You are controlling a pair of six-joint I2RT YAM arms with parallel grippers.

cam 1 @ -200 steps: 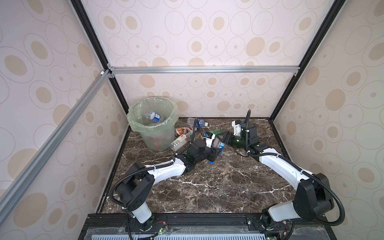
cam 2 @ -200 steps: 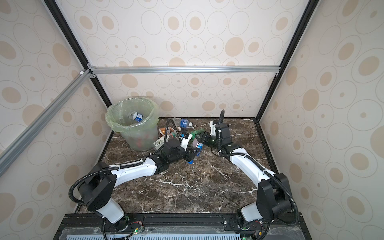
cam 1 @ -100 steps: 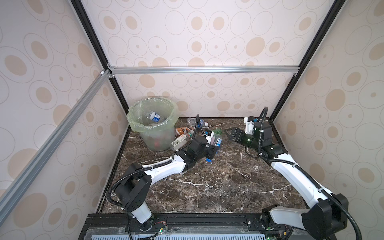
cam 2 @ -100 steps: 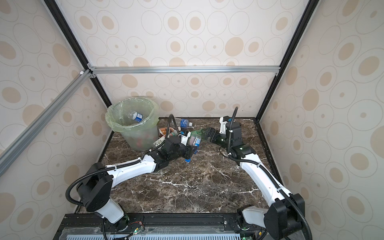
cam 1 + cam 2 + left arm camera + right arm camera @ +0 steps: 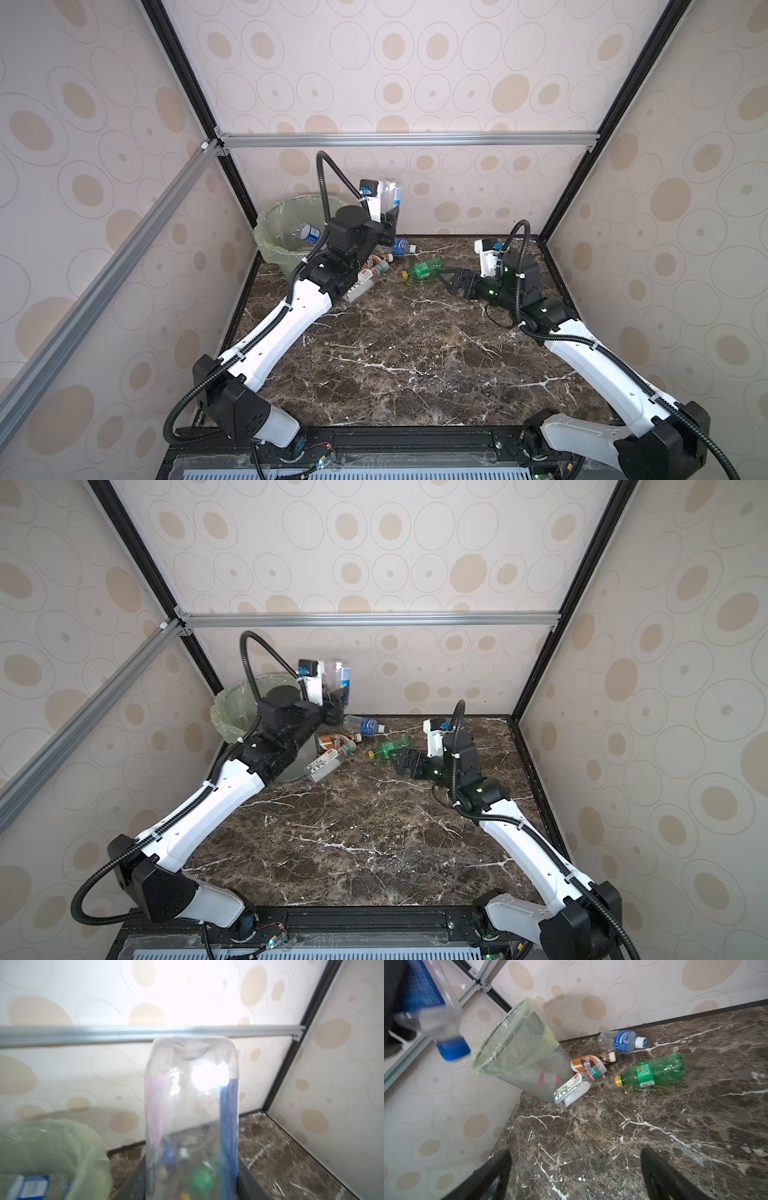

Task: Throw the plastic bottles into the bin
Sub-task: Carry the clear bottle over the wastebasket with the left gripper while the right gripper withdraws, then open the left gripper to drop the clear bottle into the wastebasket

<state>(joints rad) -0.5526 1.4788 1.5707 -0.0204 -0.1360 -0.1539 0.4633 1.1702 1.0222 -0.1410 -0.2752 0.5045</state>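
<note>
My left gripper [image 5: 388, 220] [image 5: 336, 700] is raised beside the bin's rim, shut on a clear plastic bottle with a blue label [image 5: 391, 195] [image 5: 341, 677]. That bottle [image 5: 191, 1105] fills the left wrist view between the dark fingers. The pale green bin [image 5: 266, 237] [image 5: 224, 717] [image 5: 517, 1043] stands in the back left corner with a blue-labelled bottle [image 5: 308, 235] inside. My right gripper [image 5: 451, 279] [image 5: 401, 759] [image 5: 575, 1167] is open and empty, high over the floor, just short of the lying green bottle [image 5: 424, 269] [image 5: 390, 748] [image 5: 654, 1072].
More bottles lie by the bin's foot: a clear blue-labelled one [image 5: 623, 1041], a brown one [image 5: 589, 1061], a white-labelled one [image 5: 571, 1091]. The marble floor [image 5: 395, 353] is walled on three sides. An aluminium bar [image 5: 395, 139] crosses the back.
The left gripper has lifted the clear bottle from the pile up beside the bin. The right gripper drew back to the right, opened wide and rose behind the green bottle.
</note>
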